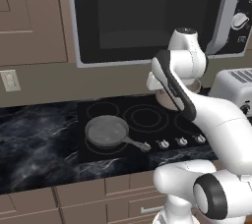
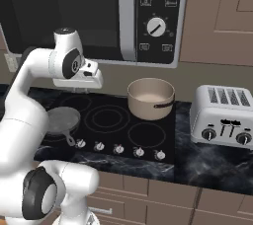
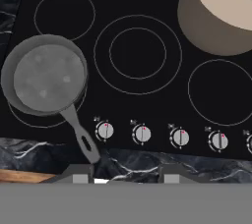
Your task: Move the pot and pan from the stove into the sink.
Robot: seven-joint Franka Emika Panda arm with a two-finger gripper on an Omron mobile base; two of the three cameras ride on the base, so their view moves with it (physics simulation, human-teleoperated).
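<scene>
The dark-grey pan (image 1: pixel 106 130) (image 2: pixel 62 119) (image 3: pixel 47 78) rests on the front left burner of the black stove (image 1: pixel 142 117) (image 2: pixel 143 135) (image 3: pixel 138 100), its thin handle pointing toward the knobs. The tan pot (image 2: pixel 150 98) (image 3: pixel 221 16) stands upright on the back right burner; my arm covers most of it in the left base view, where part of the pot's (image 1: pixel 197 86) rim shows. My gripper (image 3: pixel 125 178) (image 2: pixel 76 90) hangs above the stove, apart from both, open with nothing between its fingers. The sink is out of view.
A white toaster (image 1: pixel 236 88) (image 2: pixel 225 113) stands on the counter right of the stove. A black microwave (image 1: pixel 147 12) (image 2: pixel 148 17) hangs above it. Silver knobs (image 3: pixel 142 133) line the stove's front edge. Black marbled counter (image 1: pixel 39 144) extends to the left.
</scene>
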